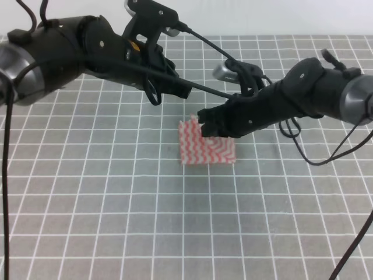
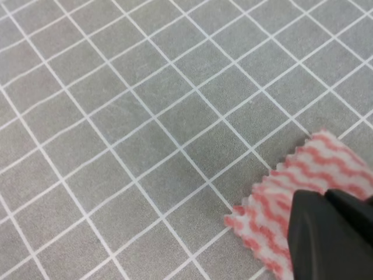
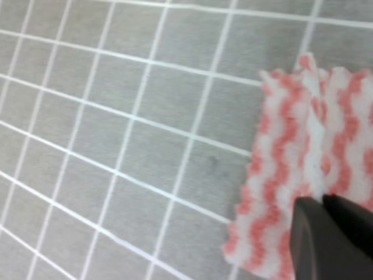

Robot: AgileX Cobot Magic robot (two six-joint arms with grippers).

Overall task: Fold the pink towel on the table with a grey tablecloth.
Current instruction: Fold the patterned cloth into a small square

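One pink towel (image 1: 205, 146) lies near the middle of the table with a grey tablecloth (image 1: 116, 204), already looking smaller than a flat square — likely folded at least once, with an edge raised at its far left corner. The right gripper (image 1: 204, 123) sits on the towel's far edge; in its wrist view the fingertips (image 3: 332, 233) look pressed close together over the cloth, so it seems to be pinching it, though the contact itself is hidden. The left gripper (image 1: 183, 90) hangs just beyond the towel's far side, and I cannot tell whether its jaws are wide or narrow.

Risks: the thin cloth could slip from a shallow pinch, or the layers could shift and skew the fold — and the two arms are close enough to collide.

Count: one towel, one table, two grippers.
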